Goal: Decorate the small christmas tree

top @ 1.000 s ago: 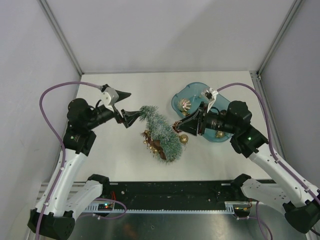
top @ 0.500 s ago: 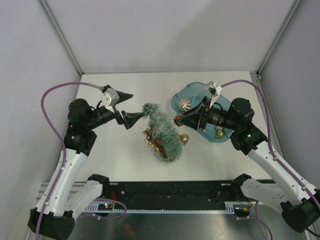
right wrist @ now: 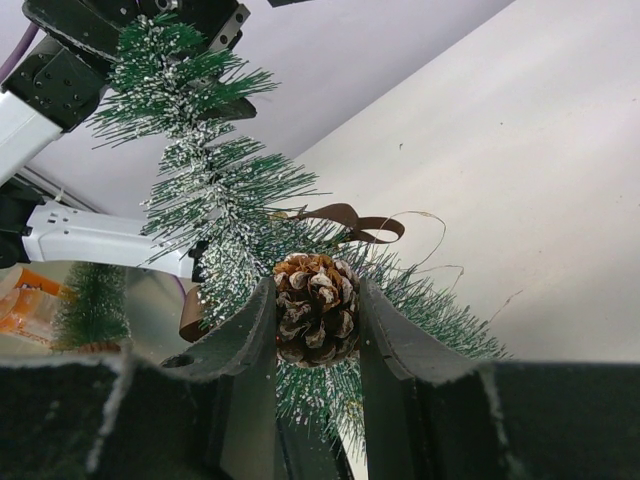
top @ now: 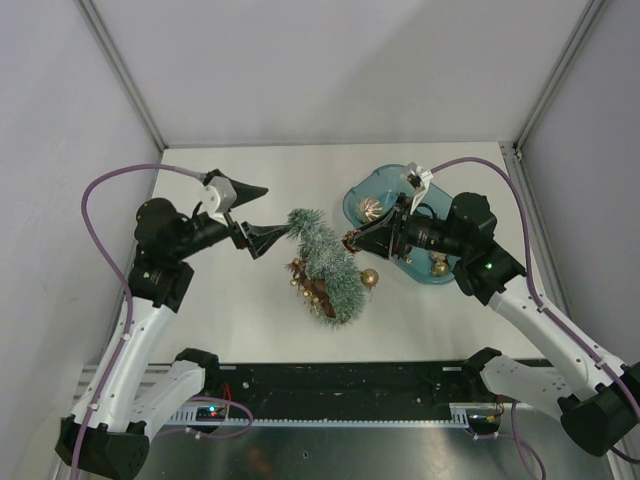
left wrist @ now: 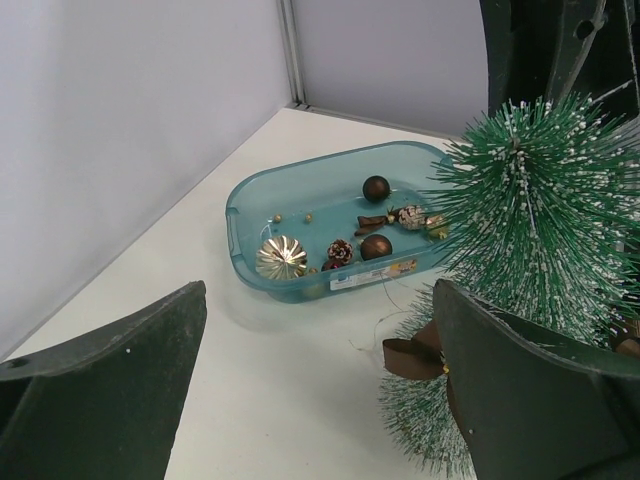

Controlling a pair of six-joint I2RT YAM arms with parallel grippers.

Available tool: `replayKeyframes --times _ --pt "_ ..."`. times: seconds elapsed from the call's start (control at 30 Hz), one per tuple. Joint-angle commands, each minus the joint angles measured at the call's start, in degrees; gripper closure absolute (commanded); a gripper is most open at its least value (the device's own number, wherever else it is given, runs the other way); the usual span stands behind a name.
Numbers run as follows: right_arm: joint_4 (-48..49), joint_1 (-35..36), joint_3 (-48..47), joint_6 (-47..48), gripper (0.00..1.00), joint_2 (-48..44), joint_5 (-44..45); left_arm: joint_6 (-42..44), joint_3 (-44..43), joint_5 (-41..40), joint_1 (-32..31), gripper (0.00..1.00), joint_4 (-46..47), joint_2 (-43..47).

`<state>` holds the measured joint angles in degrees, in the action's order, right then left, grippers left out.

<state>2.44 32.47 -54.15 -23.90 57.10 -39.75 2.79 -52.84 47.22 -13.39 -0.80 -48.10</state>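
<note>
The small christmas tree (top: pixel 328 268), frosted bluish-green, stands mid-table with a brown bow and gold ornaments on it. It also shows in the left wrist view (left wrist: pixel 545 225) and the right wrist view (right wrist: pixel 205 195). My left gripper (top: pixel 256 215) is open, and its nearer finger rests against the tree's top. My right gripper (top: pixel 352 240) is shut on a frosted pine cone (right wrist: pixel 316 308) and holds it against the tree's right side, among the bristles. The tree's wood base is hidden by branches.
A teal plastic tray (top: pixel 386 178) stands at the back right, behind my right gripper. It holds a gold fluted ornament (left wrist: pixel 281 256), brown balls (left wrist: pixel 376 187) and other small ornaments. A gold ball (top: pixel 368 277) hangs low on the tree. Grey walls enclose the table.
My right gripper has kept hold of the pine cone and moved it only slightly at the tree's right side. The left arm and the tree have hardly moved.
</note>
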Motion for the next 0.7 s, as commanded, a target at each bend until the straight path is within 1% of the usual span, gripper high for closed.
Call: replayKeyframes --times 0.0,0.37,0.67 --pt "1.2 0.4 -2.9 1.2 0.78 0.0 0.6 -1.6 0.4 1.6 -0.4 0.0 3.1 0.2" --pt "-1.1 0.2 -1.7 2.6 0.79 -0.3 2.4 -2.3 0.6 1.8 -0.4 0.01 3.7 0.4" --pt "-0.3 -0.8 -0.9 2.7 0.73 0.3 1.1 -2.3 1.1 2.1 -0.3 0.01 3.7 0.8"
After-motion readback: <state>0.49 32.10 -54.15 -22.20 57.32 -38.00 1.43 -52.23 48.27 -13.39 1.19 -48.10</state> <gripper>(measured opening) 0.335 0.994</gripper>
